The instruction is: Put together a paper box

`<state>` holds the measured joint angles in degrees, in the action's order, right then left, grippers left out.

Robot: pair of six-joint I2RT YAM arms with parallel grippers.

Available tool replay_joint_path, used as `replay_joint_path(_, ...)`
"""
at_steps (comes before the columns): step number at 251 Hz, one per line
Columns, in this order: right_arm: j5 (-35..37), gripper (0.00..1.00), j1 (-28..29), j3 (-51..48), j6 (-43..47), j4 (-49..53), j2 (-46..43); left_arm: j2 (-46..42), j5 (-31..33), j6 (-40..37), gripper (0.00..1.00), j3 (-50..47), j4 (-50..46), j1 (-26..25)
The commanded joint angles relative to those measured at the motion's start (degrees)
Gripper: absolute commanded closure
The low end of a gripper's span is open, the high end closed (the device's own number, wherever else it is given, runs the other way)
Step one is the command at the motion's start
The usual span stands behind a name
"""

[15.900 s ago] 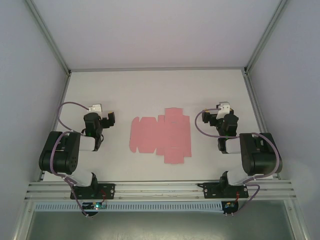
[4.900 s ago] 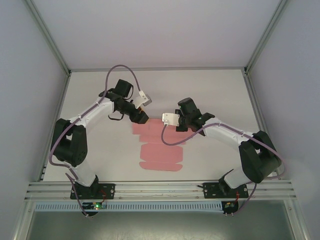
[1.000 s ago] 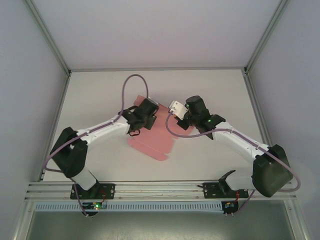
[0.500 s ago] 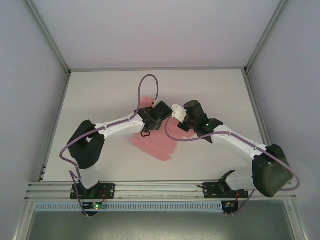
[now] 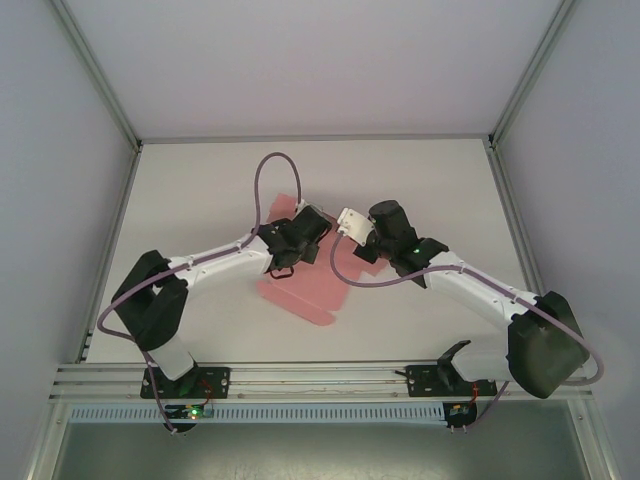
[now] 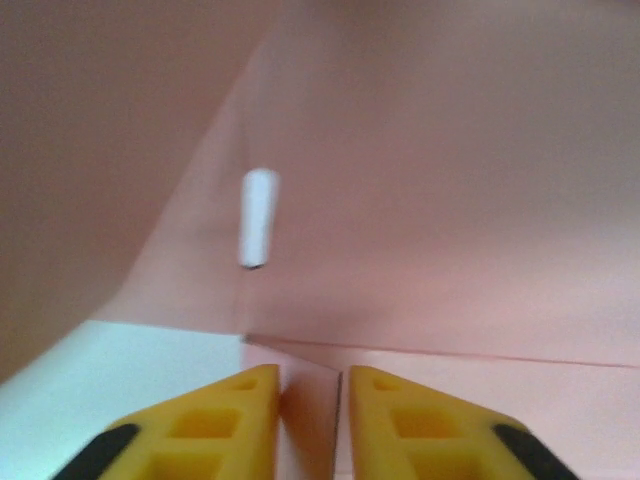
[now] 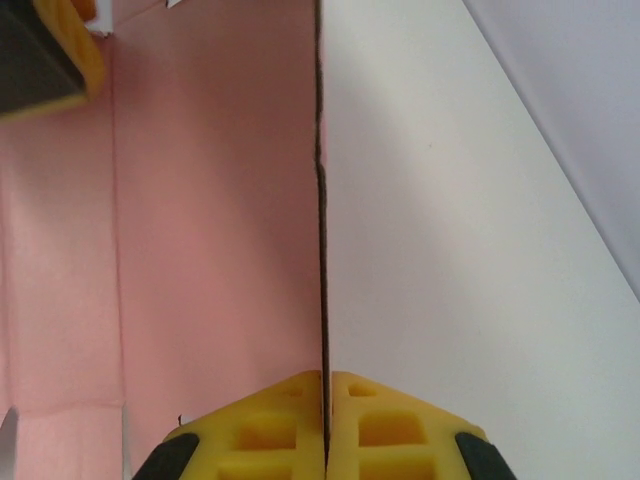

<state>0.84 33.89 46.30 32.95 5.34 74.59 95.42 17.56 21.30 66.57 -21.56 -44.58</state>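
Paper box wall is pinched in right claw; left claw, slightly parted round its edge, is opening to let go.

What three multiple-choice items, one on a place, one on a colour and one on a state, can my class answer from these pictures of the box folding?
1. Where on the table does the paper box lie?
A far-left corner; B middle; C right edge.
2. What colour is the paper box?
A pink; B blue; C green.
3. How does the right gripper stand?
A wide open over bare table; B open around a cable; C shut on the paper box's edge.

Key: 1 B, the top view shows it mid-table; 2 A, the card is pink in all views; 3 C, the right wrist view shows it pinching a thin card edge.
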Motion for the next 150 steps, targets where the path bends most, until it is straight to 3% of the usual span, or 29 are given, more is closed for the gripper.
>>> replay_joint_path(1, -4.23, 1.00, 0.31, -0.55, -0.72, -3.43, -1.03, -3.79, -5.65, 2.57, 0.70, -1.32, 6.16, 1.28)
replay_joint_path(19, -4.39, 1.00, 0.13, -0.86, -0.34, -3.80, -0.35, -5.40, -9.54, 4.35, 0.63, -2.05, 6.01, 3.51)
replay_joint_path(62, -3.85, 1.00, 0.13, -1.17, 1.62, -4.98, 0.82, -11.24, -13.68, 4.28, 0.25, -6.09, 7.72, 7.55)
replay_joint_path(73, -4.04, 1.00, 0.13, -1.29, 2.51, -4.98, 0.91, -13.06, -13.92, 4.21, 0.21, -6.97, 7.46, 8.54)
replay_joint_path(100, -3.88, 1.00, -0.03, -1.00, 3.78, -5.25, 1.25, -17.90, -17.46, 6.66, 0.01, -10.09, 7.84, 13.28)
replay_joint_path(150, -4.35, 1.00, -0.22, -0.56, 8.06, -4.64, 1.97, -24.30, -14.81, 9.07, 0.00, -12.62, 3.82, 22.91)
